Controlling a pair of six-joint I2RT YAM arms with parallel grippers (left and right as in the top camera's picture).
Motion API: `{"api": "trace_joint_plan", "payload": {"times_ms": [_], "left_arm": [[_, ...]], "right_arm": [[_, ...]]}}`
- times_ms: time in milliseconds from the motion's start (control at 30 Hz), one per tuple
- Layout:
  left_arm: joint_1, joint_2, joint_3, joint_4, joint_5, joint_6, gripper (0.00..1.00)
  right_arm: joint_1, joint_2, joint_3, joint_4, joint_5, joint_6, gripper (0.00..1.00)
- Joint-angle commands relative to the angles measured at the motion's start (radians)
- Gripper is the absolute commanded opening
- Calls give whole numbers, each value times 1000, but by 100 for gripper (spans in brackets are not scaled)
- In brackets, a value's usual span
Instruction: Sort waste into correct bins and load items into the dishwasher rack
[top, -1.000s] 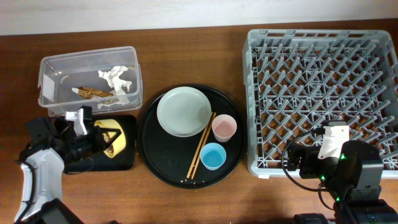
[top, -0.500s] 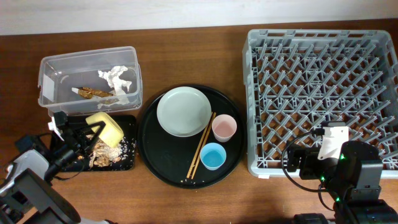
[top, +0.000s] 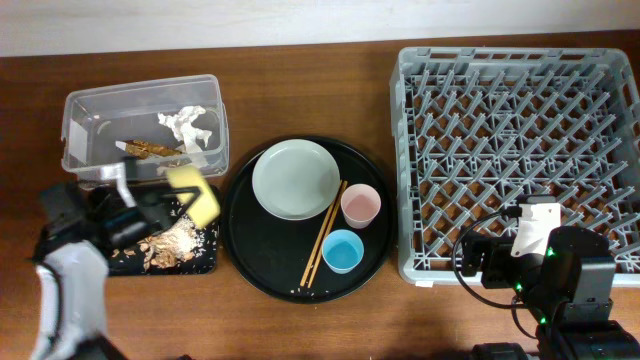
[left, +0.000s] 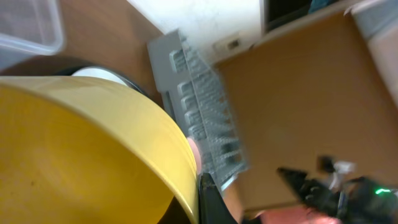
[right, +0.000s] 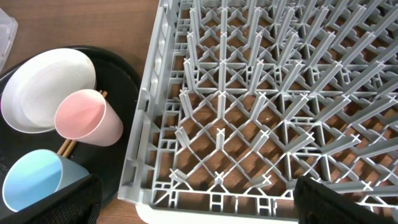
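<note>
left pincer pinching yellow bowl rim, bowl tilted on edge above black tray

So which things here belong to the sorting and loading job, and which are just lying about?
Job: yellow bowl, food scraps, shallow black tray, tissue, foil wrapper, clear tub, plate, pink cup, blue cup, chopsticks, rack, round black tray.
Lying about: table.

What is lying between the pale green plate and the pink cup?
A pair of wooden chopsticks, their upper ends passing between the two, as the overhead view shows.
</note>
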Motion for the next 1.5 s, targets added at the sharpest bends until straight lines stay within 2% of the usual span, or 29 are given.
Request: {"api": "trace_joint_plan", "payload": {"times_ms": [0, 133, 167, 267, 400, 433, 567, 633, 767, 867, 900, 933, 967, 1000, 1067, 1133, 1367, 1433, 1467], "left_arm": [[-319, -197, 3, -2, -443, -89, 0], [-824, -143, 3, -3, -985, -148, 0], [-892, -96, 3, -2, -1036, -148, 0], [-962, 43, 3, 13, -1094, -148, 0], [-962, 51, 108, 118, -1198, -139, 0], [-962, 52, 111, 220, -1200, -139, 0], [-963, 84, 111, 441, -1199, -140, 0], [-965, 165, 111, 520, -1183, -140, 0], [-1035, 278, 111, 661, -1173, -139, 0], [-1041, 298, 111, 644, -1172, -140, 3], [-1041, 298, 111, 637, -1173, -139, 16], [-1041, 298, 111, 630, -1172, -140, 24], [-1041, 298, 112, 622, -1172, -140, 53], [-1041, 287, 116, 613, -1173, -139, 58], [-1040, 211, 151, 539, -1172, -140, 62], [-1042, 126, 194, 479, -1062, -140, 65], [-1153, 221, 194, 317, -1030, -144, 62], [-1152, 277, 194, 303, -1034, -144, 54], [-1152, 293, 194, 312, -1038, -144, 44]], "right_arm": [[5, -2, 14, 4, 6, 7, 99], [5, -2, 14, 3, 5, 7, 99], [5, -2, 14, 3, 5, 7, 99], [5, -2, 14, 3, 5, 7, 99], [5, -2, 14, 3, 5, 7, 99], [5, -2, 14, 3, 5, 7, 99], [5, -2, 14, 3, 5, 8, 99], [5, -2, 14, 3, 5, 8, 99], [5, -2, 14, 3, 5, 8, 99], [5, -2, 14, 3, 5, 8, 99], [5, -2, 14, 3, 5, 7, 99], [5, -2, 14, 3, 5, 8, 99], [5, -2, 14, 3, 5, 7, 99], [5, -2, 14, 1, 5, 7, 99], [5, -2, 14, 2, 5, 7, 99], [5, -2, 14, 2, 5, 7, 99], [5, -2, 14, 0, 5, 8, 99], [5, -2, 14, 0, 5, 8, 99], [5, -2, 14, 0, 5, 8, 99]]}}
